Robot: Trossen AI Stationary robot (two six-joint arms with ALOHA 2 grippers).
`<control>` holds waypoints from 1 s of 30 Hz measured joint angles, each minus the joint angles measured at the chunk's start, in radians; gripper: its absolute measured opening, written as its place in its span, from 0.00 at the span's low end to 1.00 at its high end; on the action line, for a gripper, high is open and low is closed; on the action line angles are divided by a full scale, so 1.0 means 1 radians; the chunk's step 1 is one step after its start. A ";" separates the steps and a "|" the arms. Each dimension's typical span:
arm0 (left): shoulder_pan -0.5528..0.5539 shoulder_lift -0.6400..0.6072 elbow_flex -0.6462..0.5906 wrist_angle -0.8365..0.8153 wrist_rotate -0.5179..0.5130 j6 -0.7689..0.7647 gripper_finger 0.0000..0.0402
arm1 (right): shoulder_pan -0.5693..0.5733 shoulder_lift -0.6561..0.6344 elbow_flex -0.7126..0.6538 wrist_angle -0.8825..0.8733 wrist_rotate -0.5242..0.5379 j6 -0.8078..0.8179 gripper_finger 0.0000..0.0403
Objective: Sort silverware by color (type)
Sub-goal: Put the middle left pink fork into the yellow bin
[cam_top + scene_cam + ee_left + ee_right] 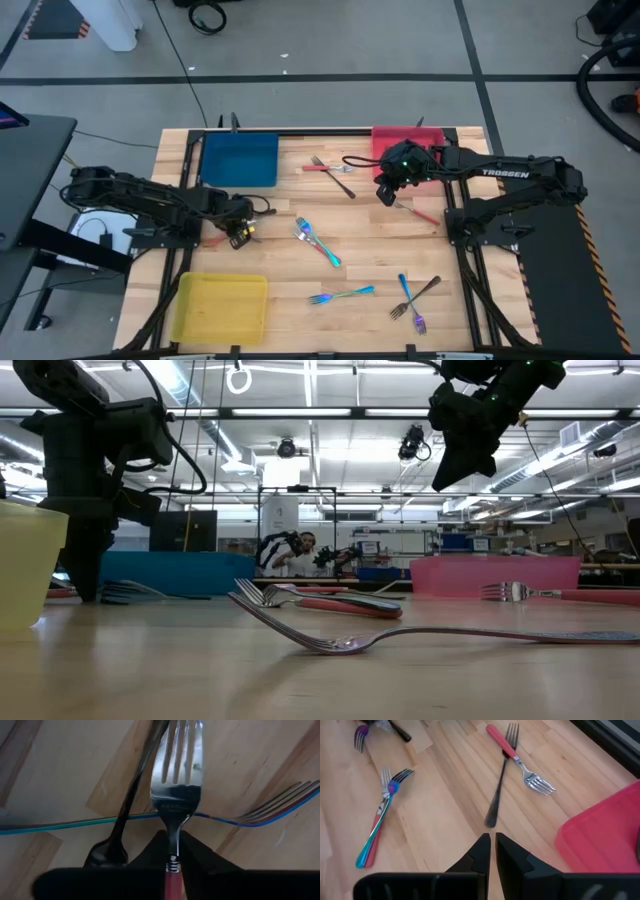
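Left tool (172, 851) clenched on red-handled fork (176, 795), apparently just above the table (240, 760); right tool (490, 847) closed, empty, raised.

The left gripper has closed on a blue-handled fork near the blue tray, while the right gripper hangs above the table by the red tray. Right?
Not quite. The left wrist view shows the left gripper clamped on a red-handled fork, not a blue-handled one. The rest holds: in the high view it sits near the blue tray, and the right gripper hangs by the red tray.
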 joint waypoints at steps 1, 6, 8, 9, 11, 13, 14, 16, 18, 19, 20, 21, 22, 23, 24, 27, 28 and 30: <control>0.000 0.000 0.000 -0.003 0.001 0.000 0.05 | 0.004 0.000 0.000 0.000 0.000 0.000 0.09; 0.000 -0.006 0.005 -0.014 0.005 -0.002 0.05 | 0.018 0.000 0.000 0.000 0.001 0.000 0.09; 0.000 -0.002 0.027 -0.032 0.029 0.000 0.05 | 0.020 0.000 0.000 0.000 0.001 0.000 0.09; -0.002 -0.001 0.042 -0.039 0.045 0.001 0.05 | 0.022 0.000 0.000 0.000 0.001 0.000 0.09; -0.002 -0.004 0.088 -0.060 0.072 0.020 0.03 | 0.024 0.000 0.000 0.001 0.002 0.000 0.09; -0.012 -0.004 0.132 -0.091 0.082 0.034 0.02 | 0.027 0.000 0.000 0.001 0.002 0.000 0.09; -0.018 -0.004 0.154 -0.117 0.083 0.043 0.01 | 0.028 0.000 0.000 0.001 0.002 0.000 0.09; -0.036 -0.004 0.204 -0.171 0.085 0.048 0.00 | 0.031 0.000 0.000 0.000 0.008 0.000 0.09; -0.061 -0.004 0.263 -0.257 0.083 0.046 0.00 | 0.034 0.000 0.000 -0.001 0.009 0.000 0.09; -0.078 -0.004 0.293 -0.302 0.081 0.045 0.00 | 0.036 0.000 0.000 -0.002 0.009 0.001 0.09; -0.097 -0.004 0.325 -0.337 0.081 0.045 0.00 | 0.038 0.000 0.000 -0.003 0.010 0.001 0.09; -0.117 -0.004 0.354 -0.363 0.081 0.044 0.00 | 0.039 0.000 0.000 -0.002 0.010 0.001 0.09; -0.141 -0.004 0.385 -0.388 0.081 0.040 0.00 | 0.040 0.000 0.000 -0.002 0.010 0.001 0.09; -0.163 -0.005 0.414 -0.413 0.081 0.028 0.00 | 0.040 0.000 0.000 -0.003 0.010 0.001 0.09; -0.186 -0.005 0.441 -0.438 0.082 0.019 0.00 | 0.040 0.000 0.000 -0.002 0.010 0.001 0.09; -0.269 -0.006 0.510 -0.465 0.078 -0.033 0.00 | 0.040 0.000 0.000 -0.003 0.033 0.001 0.09; -0.301 -0.006 0.525 -0.467 0.078 -0.055 0.00 | 0.039 0.000 0.000 -0.003 0.037 0.001 0.09; -0.367 -0.006 0.547 -0.457 0.078 -0.108 0.00 | 0.039 0.000 0.000 -0.004 0.044 0.001 0.09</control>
